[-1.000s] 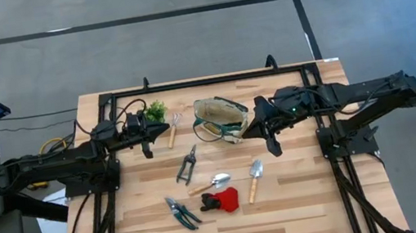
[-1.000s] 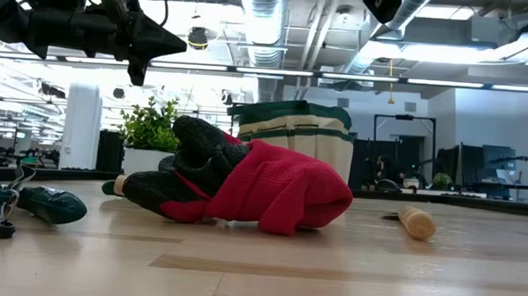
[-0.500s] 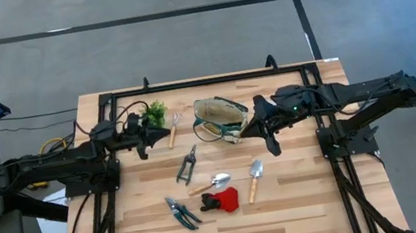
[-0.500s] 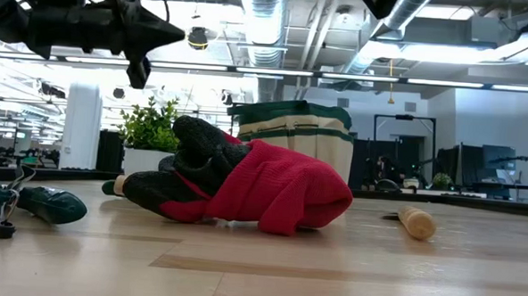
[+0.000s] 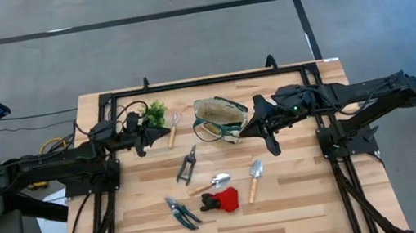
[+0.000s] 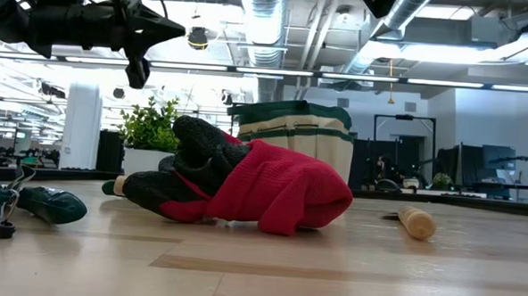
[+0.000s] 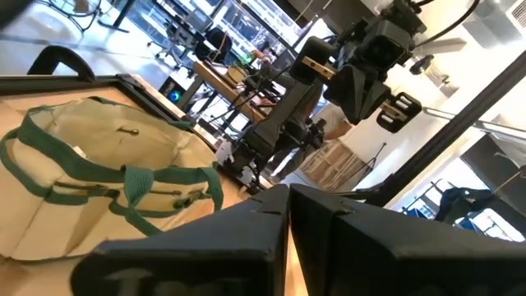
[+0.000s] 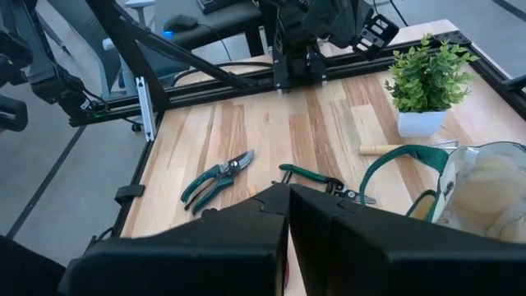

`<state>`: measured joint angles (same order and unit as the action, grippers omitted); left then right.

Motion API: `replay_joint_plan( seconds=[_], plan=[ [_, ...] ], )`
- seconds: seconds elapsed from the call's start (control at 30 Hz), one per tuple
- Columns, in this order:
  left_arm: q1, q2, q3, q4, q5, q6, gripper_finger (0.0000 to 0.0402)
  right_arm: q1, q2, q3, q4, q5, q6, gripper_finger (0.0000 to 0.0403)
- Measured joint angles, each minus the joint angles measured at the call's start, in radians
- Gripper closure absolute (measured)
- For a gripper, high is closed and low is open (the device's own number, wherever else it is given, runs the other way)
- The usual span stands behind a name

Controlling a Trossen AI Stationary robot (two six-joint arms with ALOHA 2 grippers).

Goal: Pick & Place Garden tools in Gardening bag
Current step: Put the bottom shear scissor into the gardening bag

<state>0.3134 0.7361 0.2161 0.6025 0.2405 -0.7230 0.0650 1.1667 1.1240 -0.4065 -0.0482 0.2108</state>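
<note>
your left gripper [image 5: 141, 135] is clenched, empty, beside the potted plant [image 5: 157, 110]; bare table [image 5: 302, 193] lies behind the clenched right gripper [image 5: 267, 134]

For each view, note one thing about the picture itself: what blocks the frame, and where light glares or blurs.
Low view: the red glove fills the centre, hiding most of the gardening bag; ceiling strip lights glare. Left wrist view: own shut fingers block the bottom; the room behind is bright. High view: even light, soft shadows.

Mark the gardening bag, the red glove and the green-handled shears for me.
gardening bag [image 5: 221, 119], high view, on its cream fabric body.
red glove [image 5: 225, 200], high view, on the red knit part.
green-handled shears [image 5: 181, 212], high view, near the pivot where handles meet blades.
</note>
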Motion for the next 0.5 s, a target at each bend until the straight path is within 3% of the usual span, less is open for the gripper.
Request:
replay_joint_plan(
  seconds=[0.2,0.5],
  plan=[
    [0.0,0.0,0.0,0.001,0.0,0.05,0.0399,0.0,0.0,0.0,0.0,0.0,0.0,0.0398],
    [0.0,0.0,0.0,0.002,-0.018,0.008,0.0399,0.0,-0.002,0.0,0.012,0.0,-0.015,0.04]
  ],
)
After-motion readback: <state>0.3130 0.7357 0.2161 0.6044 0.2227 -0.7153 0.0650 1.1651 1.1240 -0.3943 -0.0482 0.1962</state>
